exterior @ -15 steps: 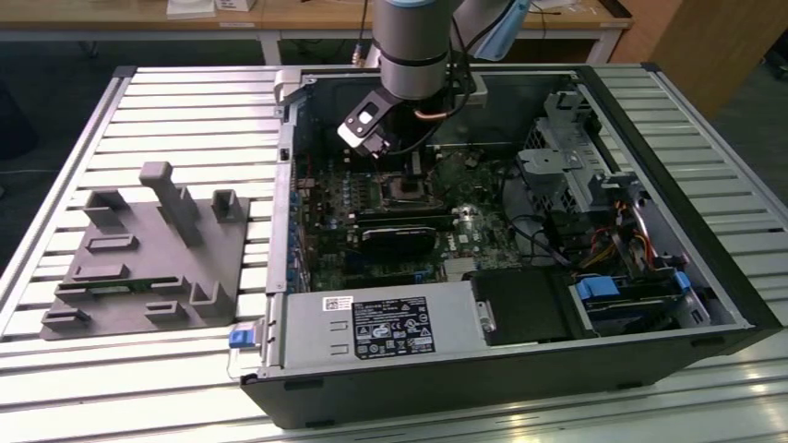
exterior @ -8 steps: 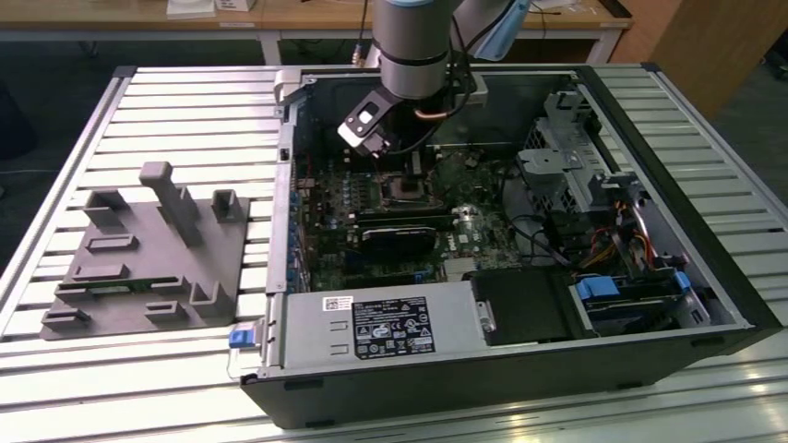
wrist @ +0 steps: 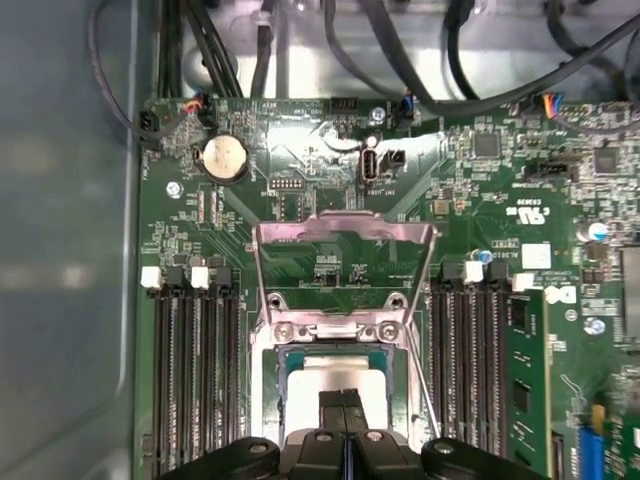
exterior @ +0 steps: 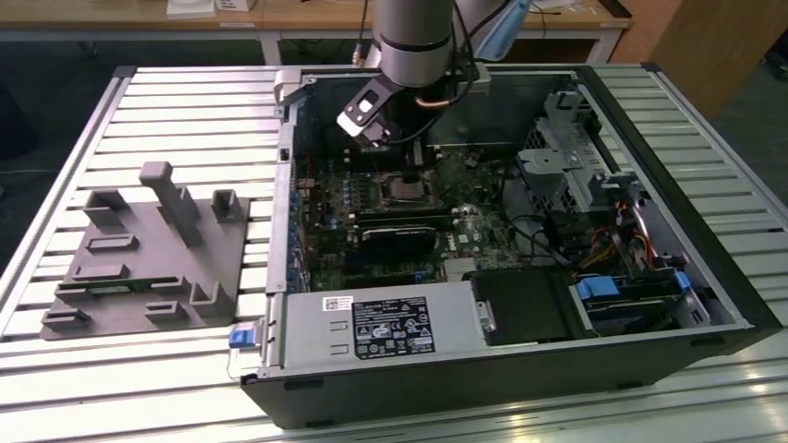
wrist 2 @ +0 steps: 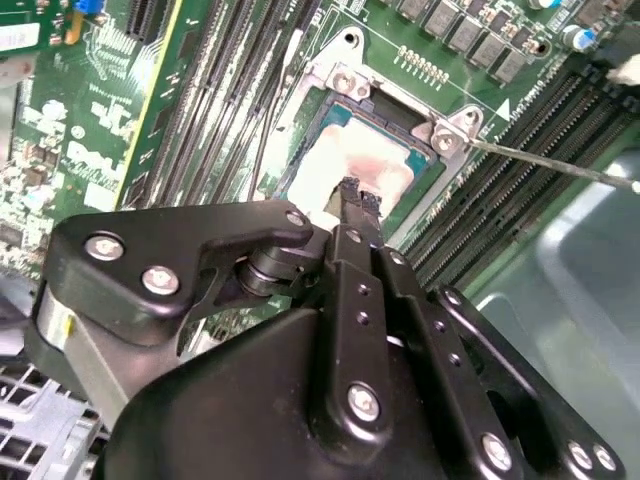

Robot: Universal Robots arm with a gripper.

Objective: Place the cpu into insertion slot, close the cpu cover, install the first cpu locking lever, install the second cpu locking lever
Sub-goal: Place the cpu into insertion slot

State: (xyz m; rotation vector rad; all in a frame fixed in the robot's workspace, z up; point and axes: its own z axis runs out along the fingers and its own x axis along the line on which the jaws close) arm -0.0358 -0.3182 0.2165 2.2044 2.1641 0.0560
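cpu (wrist: 300,372) half behind end effector (wrist: 345,402)

The motherboard (wrist: 300,200) is green, flecked with pale print; the cpu (wrist: 335,372) shows a silvery-grey face edged in dark teal; the cpu cover (wrist: 345,231) is bare silver; the gripper (wrist: 343,400) is matte black with silver screw heads; the memory slots (wrist: 190,370) run as black stripes with white clips; the case (exterior: 493,378) is black; the table (exterior: 185,101) is ribbed in pale grey slats.

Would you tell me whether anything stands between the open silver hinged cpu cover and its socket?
Yes: the shut black gripper sits over the silvery square cpu in that socket, in the cover's path.
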